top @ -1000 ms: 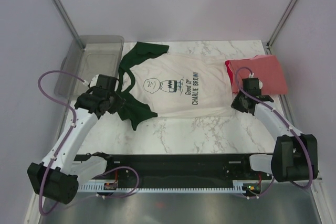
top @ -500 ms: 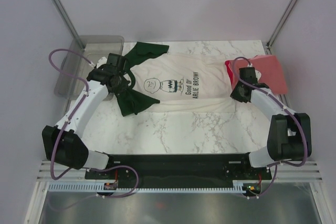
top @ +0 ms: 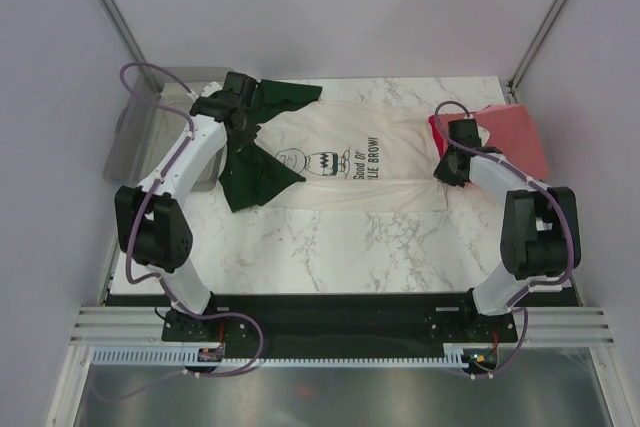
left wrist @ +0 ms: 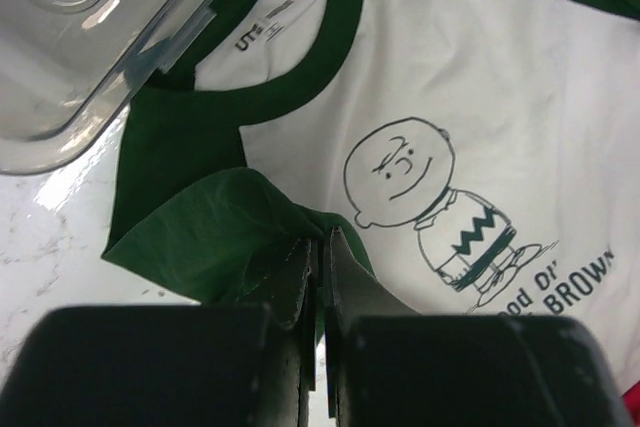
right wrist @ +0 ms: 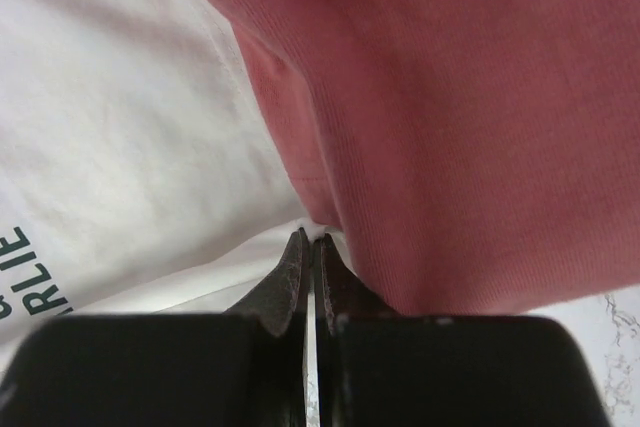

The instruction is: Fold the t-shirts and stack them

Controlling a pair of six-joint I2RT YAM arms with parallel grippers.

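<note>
Cream-white t-shirt (top: 390,182) with dark green sleeves and a black cartoon print lies spread across the middle of the marble-patterned table (top: 350,247). Its right edge meets the plain coral-red t-shirt (top: 515,137) at upper right. The left gripper (left wrist: 320,247) is clenched on a bunched green sleeve beside the clear grey plastic bin (top: 135,147) at upper left. The right gripper (right wrist: 310,242) pinches the cream edge, tight against the red cloth.

The top camera looks down from high at six o'clock over the whole table (top: 330,237), while both wrist cameras peer close and low at the cream-white shirt (left wrist: 480,67), the left from ten o'clock, the right from two o'clock beside the coral-red shirt (right wrist: 450,97).
</note>
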